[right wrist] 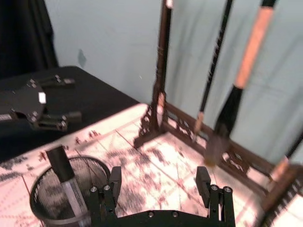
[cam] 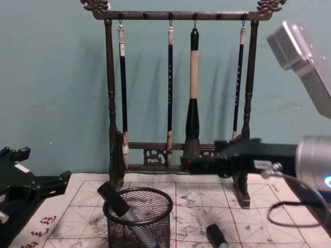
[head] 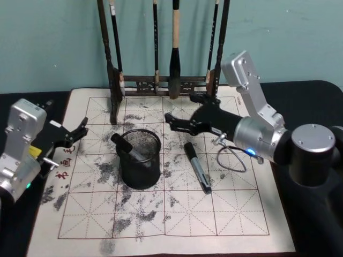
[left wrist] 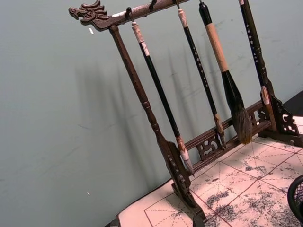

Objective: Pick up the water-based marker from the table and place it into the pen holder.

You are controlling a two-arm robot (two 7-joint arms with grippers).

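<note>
The black wire-mesh pen holder [head: 140, 160] [cam: 138, 219] [right wrist: 49, 208] stands on the mat, left of centre. A black-capped marker [head: 126, 146] [cam: 115, 200] [right wrist: 62, 171] leans inside it. Another water-based marker [head: 197, 167] [cam: 216, 236], dark with a grey barrel, lies flat on the mat just right of the holder. My right gripper [head: 178, 121] [right wrist: 159, 185] [cam: 187, 164] hovers open above the mat, behind and to the right of the holder, with nothing between its fingers. My left gripper [head: 80, 130] [cam: 49, 185] rests open at the mat's left edge.
A tall dark wooden brush rack [head: 161, 83] [left wrist: 156, 132] [cam: 178, 155] with several hanging brushes stands along the mat's far edge. The ink-stained grid mat [head: 225, 214] covers a black table. A loose cable [head: 231, 160] hangs from the right wrist.
</note>
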